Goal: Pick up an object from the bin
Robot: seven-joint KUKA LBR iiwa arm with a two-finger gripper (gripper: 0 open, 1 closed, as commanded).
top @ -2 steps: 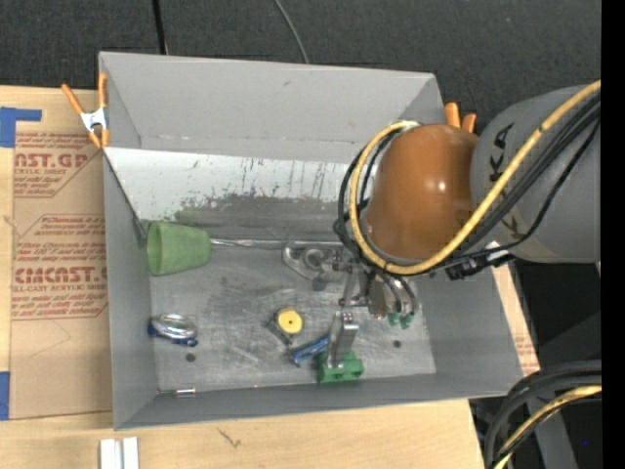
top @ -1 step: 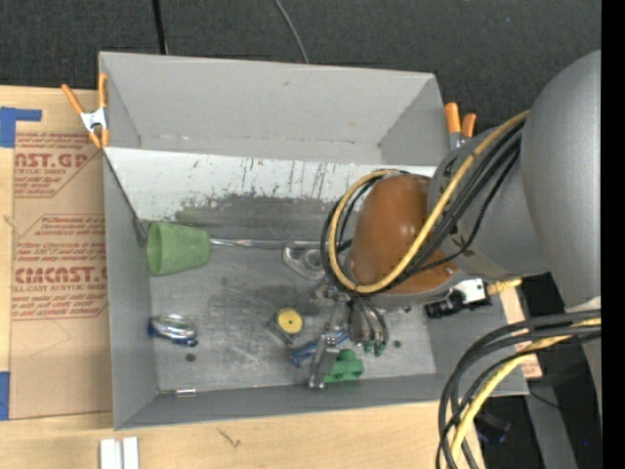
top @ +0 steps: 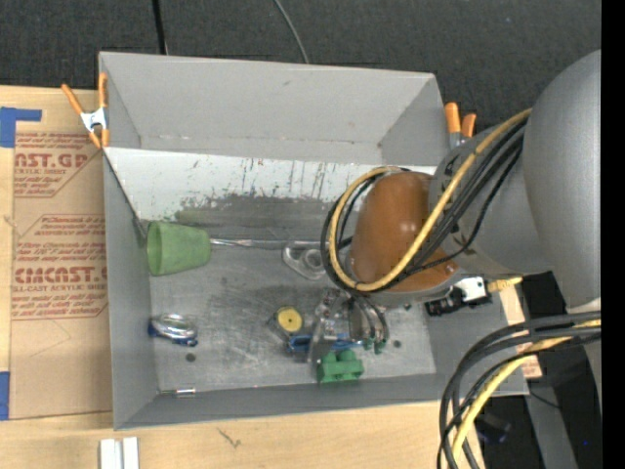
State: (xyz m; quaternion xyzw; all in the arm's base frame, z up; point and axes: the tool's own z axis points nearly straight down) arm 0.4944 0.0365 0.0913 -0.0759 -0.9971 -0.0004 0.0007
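Hanging low inside the grey bin (top: 125, 291), over the right part of its floor, the gripper (top: 349, 332) sits among a small cluster: a green block (top: 339, 366) just beside it toward the near wall, a small blue piece (top: 299, 343) at its left, a yellow round disc (top: 288, 319) a little further left. Whether it is open or closed on anything I cannot tell. A pale green cup (top: 178, 247) lies on its side well apart by the left wall, a blue and clear loop (top: 174, 330) nearer the front
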